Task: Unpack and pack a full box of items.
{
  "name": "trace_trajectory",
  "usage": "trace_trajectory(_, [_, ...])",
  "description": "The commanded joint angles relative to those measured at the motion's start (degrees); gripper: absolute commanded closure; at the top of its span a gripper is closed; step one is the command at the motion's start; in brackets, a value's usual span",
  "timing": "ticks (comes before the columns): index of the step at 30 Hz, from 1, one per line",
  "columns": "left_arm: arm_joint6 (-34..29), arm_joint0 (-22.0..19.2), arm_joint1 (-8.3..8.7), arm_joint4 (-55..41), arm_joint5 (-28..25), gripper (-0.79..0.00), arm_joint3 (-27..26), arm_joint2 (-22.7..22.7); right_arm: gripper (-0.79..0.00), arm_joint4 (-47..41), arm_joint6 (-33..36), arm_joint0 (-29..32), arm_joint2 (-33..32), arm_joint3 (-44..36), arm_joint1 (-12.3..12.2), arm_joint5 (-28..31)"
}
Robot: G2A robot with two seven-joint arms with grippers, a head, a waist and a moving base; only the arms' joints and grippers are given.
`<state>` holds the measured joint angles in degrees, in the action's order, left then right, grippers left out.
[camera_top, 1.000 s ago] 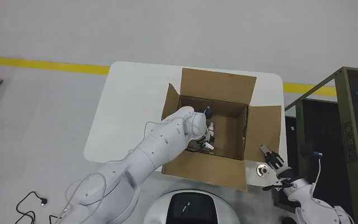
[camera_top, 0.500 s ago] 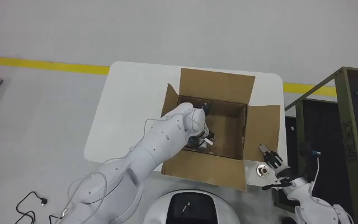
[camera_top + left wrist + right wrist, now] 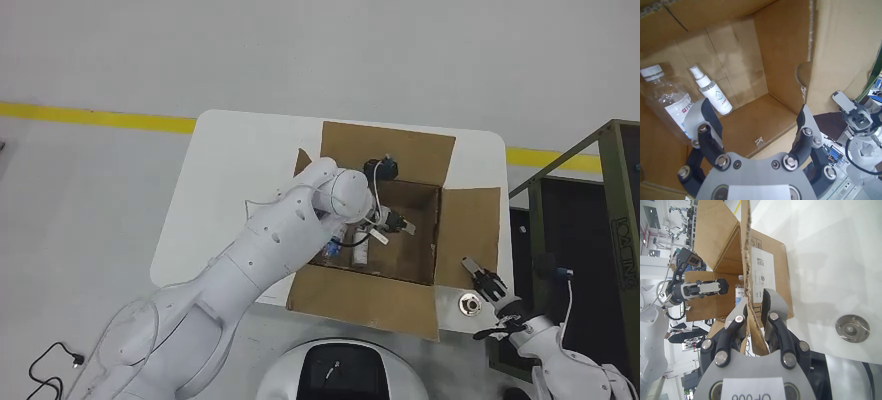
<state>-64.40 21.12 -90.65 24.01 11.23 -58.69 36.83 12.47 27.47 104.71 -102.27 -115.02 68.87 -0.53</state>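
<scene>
Flap edge [image 3: 747,279] crosses parted right end effector [image 3: 755,298]; left end effector [image 3: 754,106] gapes inside box [image 3: 781,47]

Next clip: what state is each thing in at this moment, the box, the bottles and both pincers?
cardboard box: open, flaps spread.
clear bottle: capped, inside the box.
spray bottle: cap on, inside the box, beside the clear bottle.
left pincer: open, empty, over the box's opening.
right pincer: at the box's side flap; slightly open, the flap's edge between its fingers.
metal disc: flat on the table.
</scene>
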Motion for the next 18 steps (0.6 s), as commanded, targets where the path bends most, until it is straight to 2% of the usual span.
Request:
trace_trajectory(1, [-0.1,2.7,2.06,4.1,0.3,-0.785,-7.8,2.7,-0.785,1.0,-0.5,0.3,-0.3,-0.6,-0.1,0.1])
trace_trajectory(6, [-2.3,10.9,6.32,16.4,0.7,-0.785,-25.5,8.1,-0.785,5.4,-2.4,2.2,-2.5,-3.8,-0.2,-0.1])
trace_trajectory(10, [-4.9,17.0,8.52,20.5,0.6,-0.785,-34.9,12.7,-0.785,14.6,-3.4,4.9,-5.5,-7.4,-0.6,0.4])
trace_trajectory(12, [-6.0,19.2,9.22,21.7,0.2,-0.785,-37.8,14.4,-0.785,19.8,-3.0,6.5,-6.8,-8.8,-0.8,1.0])
trace_trajectory(15, [-6.0,19.2,9.22,21.7,0.2,-0.785,-37.8,14.4,-0.785,29.7,-1.8,8.7,-8.9,-10.9,-1.2,2.8])
trace_trajectory(18, [-6.0,19.2,9.22,21.7,0.2,-0.785,-37.8,14.4,-0.767,37.2,0.5,10.6,-11.0,-12.3,-1.7,7.2])
